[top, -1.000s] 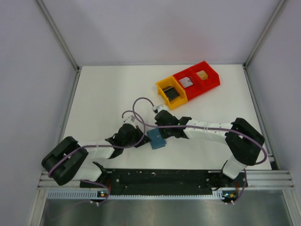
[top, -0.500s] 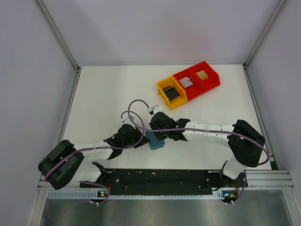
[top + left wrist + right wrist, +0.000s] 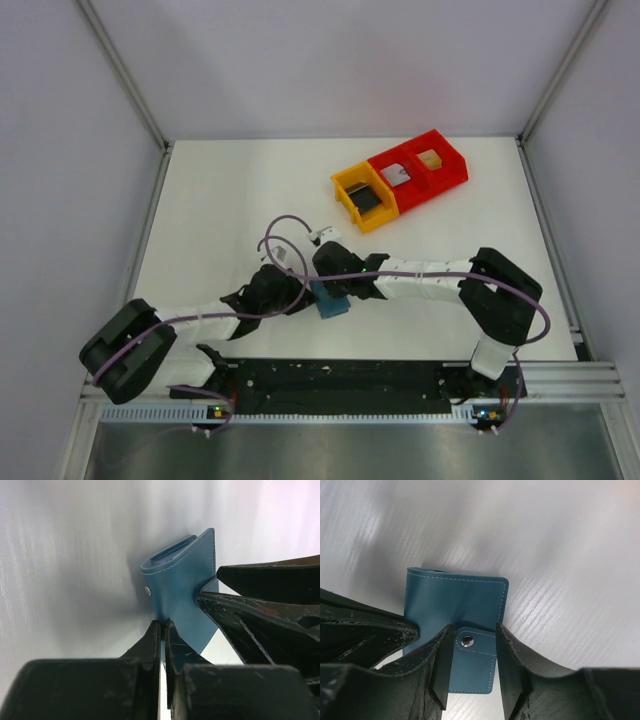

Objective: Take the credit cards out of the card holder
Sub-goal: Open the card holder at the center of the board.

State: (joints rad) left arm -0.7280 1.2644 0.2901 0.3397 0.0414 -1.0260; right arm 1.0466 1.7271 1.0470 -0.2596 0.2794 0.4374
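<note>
While the white table (image 3: 220, 200) carries joined red and yellow plastic bins (image 3: 440, 140) at its far side, both arms meet near its front middle at the folded teal-blue card holder (image 3: 455, 597). The left gripper (image 3: 163, 625) pinches the holder's edge, fingers almost together. The right gripper (image 3: 471, 630) has its fingers apart, straddling the holder's tab and small silver snap (image 3: 467, 640). A dark card (image 3: 366, 200), a grey-white card (image 3: 398, 177) and a tan card (image 3: 431, 158) lie in the bins.

no readable text, labels, brands or numbers on anything in view
</note>
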